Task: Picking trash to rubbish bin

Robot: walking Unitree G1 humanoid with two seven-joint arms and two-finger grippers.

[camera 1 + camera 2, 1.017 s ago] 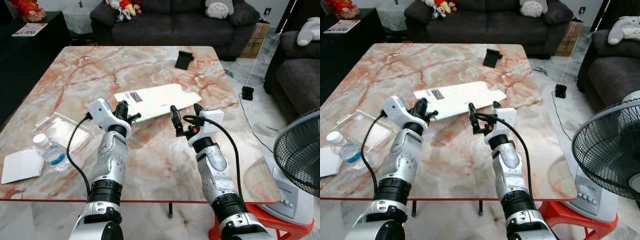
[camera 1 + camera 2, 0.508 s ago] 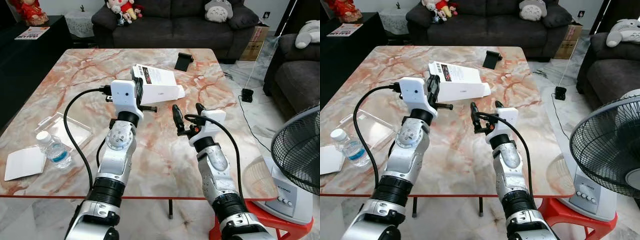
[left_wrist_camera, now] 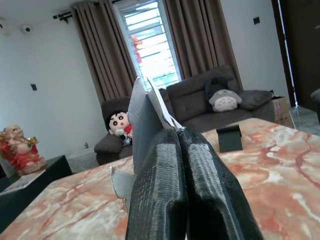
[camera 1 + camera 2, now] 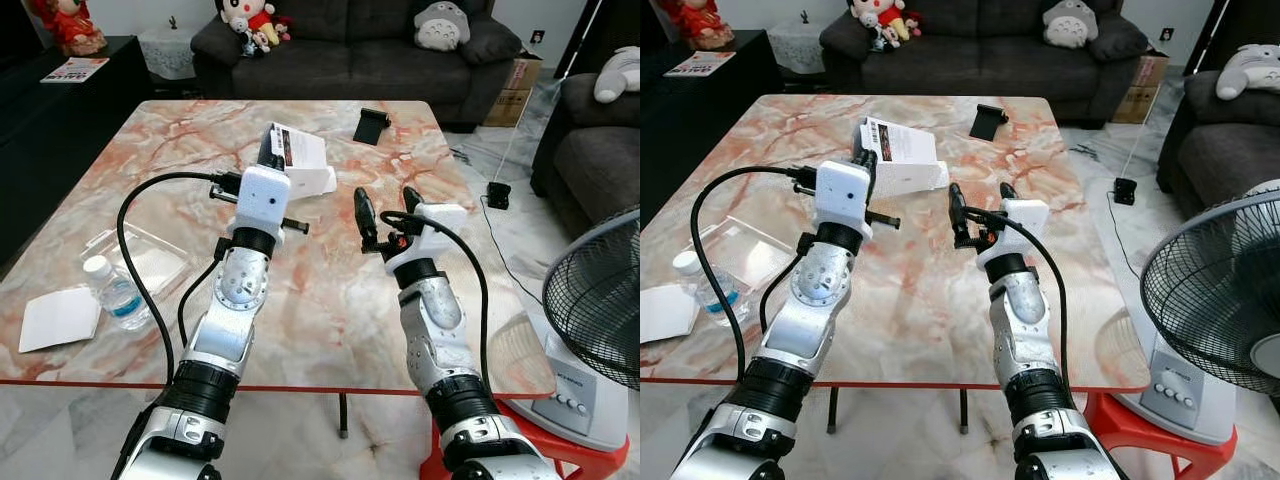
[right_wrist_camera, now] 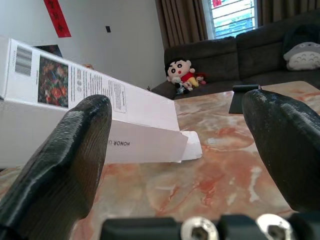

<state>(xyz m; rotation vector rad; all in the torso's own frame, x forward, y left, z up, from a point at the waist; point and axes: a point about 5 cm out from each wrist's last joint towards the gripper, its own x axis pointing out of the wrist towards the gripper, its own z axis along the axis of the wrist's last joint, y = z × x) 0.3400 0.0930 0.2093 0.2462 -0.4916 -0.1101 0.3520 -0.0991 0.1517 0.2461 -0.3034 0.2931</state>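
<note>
A flattened white cardboard box (image 4: pixel 299 158) with printed labels hangs tilted on edge above the marble table (image 4: pixel 330 300). My left gripper (image 4: pixel 272 163) is shut on its near edge. In the left wrist view the two black fingers (image 3: pixel 160 190) press together on the thin white box (image 3: pixel 141 116). My right gripper (image 4: pixel 386 204) stands open just right of the box, above the table's middle, with nothing between its fingers (image 5: pixel 65 170). From the right wrist view the box (image 5: pixel 100 120) lies a short way ahead.
A clear plastic bottle (image 4: pixel 112 295), a clear plastic tray (image 4: pixel 140 256) and a white paper (image 4: pixel 60 318) sit at the table's left front. A black phone stand (image 4: pixel 371 125) is at the far side. A fan (image 4: pixel 598 305) stands at the right; a dark sofa (image 4: pixel 350 45) lies behind.
My left gripper has lifted the white box off the table and turned it up on edge. The right gripper has stayed nearly where it was.
</note>
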